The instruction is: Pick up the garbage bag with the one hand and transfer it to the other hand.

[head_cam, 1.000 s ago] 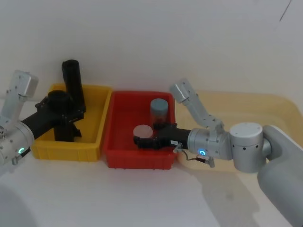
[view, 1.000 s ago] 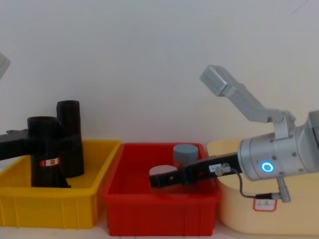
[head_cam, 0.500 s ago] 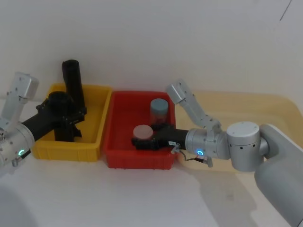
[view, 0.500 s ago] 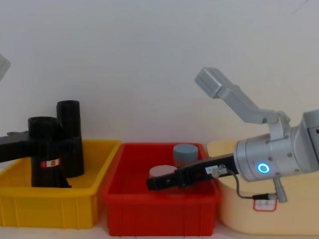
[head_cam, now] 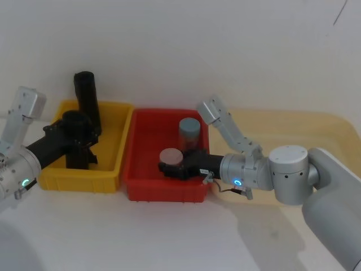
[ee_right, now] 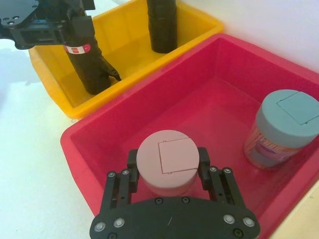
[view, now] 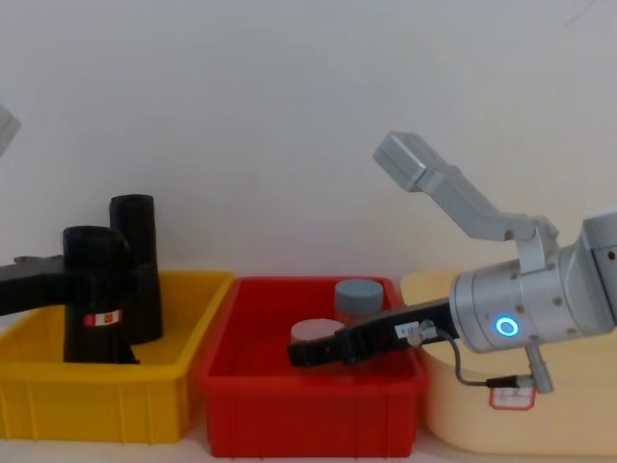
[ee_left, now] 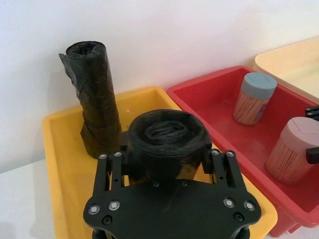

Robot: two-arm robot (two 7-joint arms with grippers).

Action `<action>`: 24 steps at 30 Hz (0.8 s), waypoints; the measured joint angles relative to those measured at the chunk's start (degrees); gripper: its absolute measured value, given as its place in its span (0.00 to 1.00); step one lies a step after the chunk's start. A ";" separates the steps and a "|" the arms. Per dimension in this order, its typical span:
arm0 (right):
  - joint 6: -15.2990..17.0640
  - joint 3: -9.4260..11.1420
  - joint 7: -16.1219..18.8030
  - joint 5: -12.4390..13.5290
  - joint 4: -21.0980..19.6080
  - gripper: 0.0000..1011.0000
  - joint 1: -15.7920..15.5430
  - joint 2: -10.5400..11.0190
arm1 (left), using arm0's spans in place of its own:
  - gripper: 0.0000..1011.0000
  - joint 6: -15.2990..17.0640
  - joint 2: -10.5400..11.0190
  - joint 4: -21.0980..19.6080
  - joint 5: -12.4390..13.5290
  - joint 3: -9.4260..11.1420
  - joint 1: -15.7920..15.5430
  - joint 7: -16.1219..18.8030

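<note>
The garbage bag (view: pixel 96 275) has nudged slightly rightward. It stands upright mid-way along the yellow bin (head_cam: pixel 79 182), pinched by the left end effector (ee_left: pixel 164 158), seemingly for lifting out. At the red bin's (head_cam: pixel 163 191) front edge, the right end effector (ee_right: pixel 167 153) brackets a pink-lidded jar (head_cam: pixel 169 156); whether it grips, I cannot tell.

Bag (view: pixel 96 253) btm hidden behind front wall of yellow bin (view: pixel 106 405); label (view: pixel 101 318) txt too small to read; bin's L end cropped.

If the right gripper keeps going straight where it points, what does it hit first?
The pink-lidded round jar, just ahead of the right gripper; behind it, probably the red plastic bin's wall. The left gripper clamps the labelled black bag roll.
</note>
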 joint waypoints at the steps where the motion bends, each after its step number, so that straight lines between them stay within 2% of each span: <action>1: -0.01 0.00 0.01 -0.01 0.01 0.66 0.00 0.00 | 0.77 0.00 0.01 -0.01 -0.01 0.01 0.00 0.00; 4: -0.02 0.00 0.03 -0.03 0.04 0.66 0.02 -0.02 | 0.65 0.01 0.02 -0.02 -0.02 0.01 0.01 0.00; 8: -0.03 0.00 0.05 -0.06 0.08 0.66 0.04 -0.03 | 0.57 0.04 0.04 -0.05 -0.06 0.01 0.03 0.00; 24: -0.04 0.11 0.11 -0.16 -0.11 0.66 0.02 -0.01 | 0.46 0.05 0.07 -0.08 -0.09 0.01 0.08 0.00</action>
